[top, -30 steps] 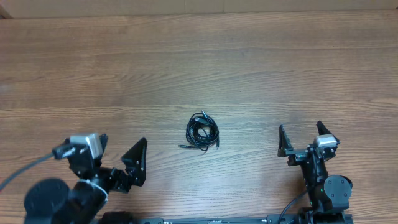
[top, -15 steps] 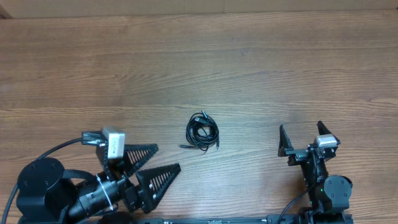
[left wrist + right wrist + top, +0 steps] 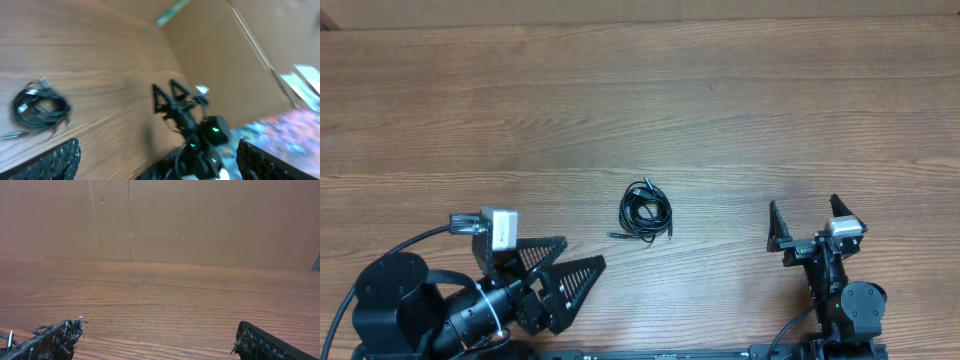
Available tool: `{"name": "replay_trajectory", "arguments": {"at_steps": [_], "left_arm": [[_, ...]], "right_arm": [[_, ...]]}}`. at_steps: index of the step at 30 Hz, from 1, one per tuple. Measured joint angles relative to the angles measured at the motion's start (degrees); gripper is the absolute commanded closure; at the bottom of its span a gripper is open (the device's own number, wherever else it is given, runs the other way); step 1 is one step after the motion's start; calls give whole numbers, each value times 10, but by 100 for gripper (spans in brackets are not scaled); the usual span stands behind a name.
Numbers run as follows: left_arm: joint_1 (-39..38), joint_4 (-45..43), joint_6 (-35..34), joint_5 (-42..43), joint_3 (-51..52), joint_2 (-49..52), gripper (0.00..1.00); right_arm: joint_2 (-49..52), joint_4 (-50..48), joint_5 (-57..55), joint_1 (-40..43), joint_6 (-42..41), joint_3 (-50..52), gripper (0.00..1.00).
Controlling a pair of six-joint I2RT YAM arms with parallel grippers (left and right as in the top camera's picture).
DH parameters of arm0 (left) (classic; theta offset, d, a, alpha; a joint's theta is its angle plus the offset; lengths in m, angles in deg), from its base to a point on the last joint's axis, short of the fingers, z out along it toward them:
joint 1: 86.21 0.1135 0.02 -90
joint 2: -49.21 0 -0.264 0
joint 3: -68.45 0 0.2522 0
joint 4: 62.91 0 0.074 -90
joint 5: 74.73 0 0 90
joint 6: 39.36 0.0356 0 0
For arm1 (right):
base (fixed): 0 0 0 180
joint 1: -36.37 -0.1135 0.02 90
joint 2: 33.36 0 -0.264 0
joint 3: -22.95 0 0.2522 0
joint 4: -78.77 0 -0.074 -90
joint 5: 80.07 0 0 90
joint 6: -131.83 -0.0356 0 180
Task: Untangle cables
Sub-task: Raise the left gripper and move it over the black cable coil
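Cables: one small black coil [image 3: 646, 213], bunched tight, a plug end trailing at its lower left. It lies flat near the middle of the table [image 3: 740, 90], and nothing touches it.
Coil vs. my hands: it sits between them, apart from both and nearer my left.
Left gripper [image 3: 582, 255]: fingers spread wide, empty, angled toward the coil. In the wrist view the coil [image 3: 40, 107] sits left of centre, not between my fingers.
Right gripper [image 3: 803, 205]: fingers spread wide, empty, low by the near edge, well clear of the coil.
Step (my judgement): approach; no strand is separated yet.
Next move calls for: centring my left fingers over the trailing plug end, descending, and pinching one strand only.
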Motion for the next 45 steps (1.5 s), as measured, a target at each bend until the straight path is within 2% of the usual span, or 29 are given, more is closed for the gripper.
{"name": "replay_trajectory", "arguments": {"at_steps": [4,12,18,27,36,45], "left_arm": [[0,30,2,-47,0,0,0],[0,75,30,-71,0,30,0],[0,97,50,-89,-1,97,0],[-29,136,75,-171,-1,200,0],[-101,110,26,-281,-1,260,0],[-101,99,0,-309,-1,315,0]], "right_arm": [[0,0,0,0,0,0,0],[0,0,0,0,0,0,0],[0,0,0,0,0,0,0],[0,0,0,0,0,0,0],[0,0,0,0,0,0,0],[0,0,0,0,0,0,0]]}}
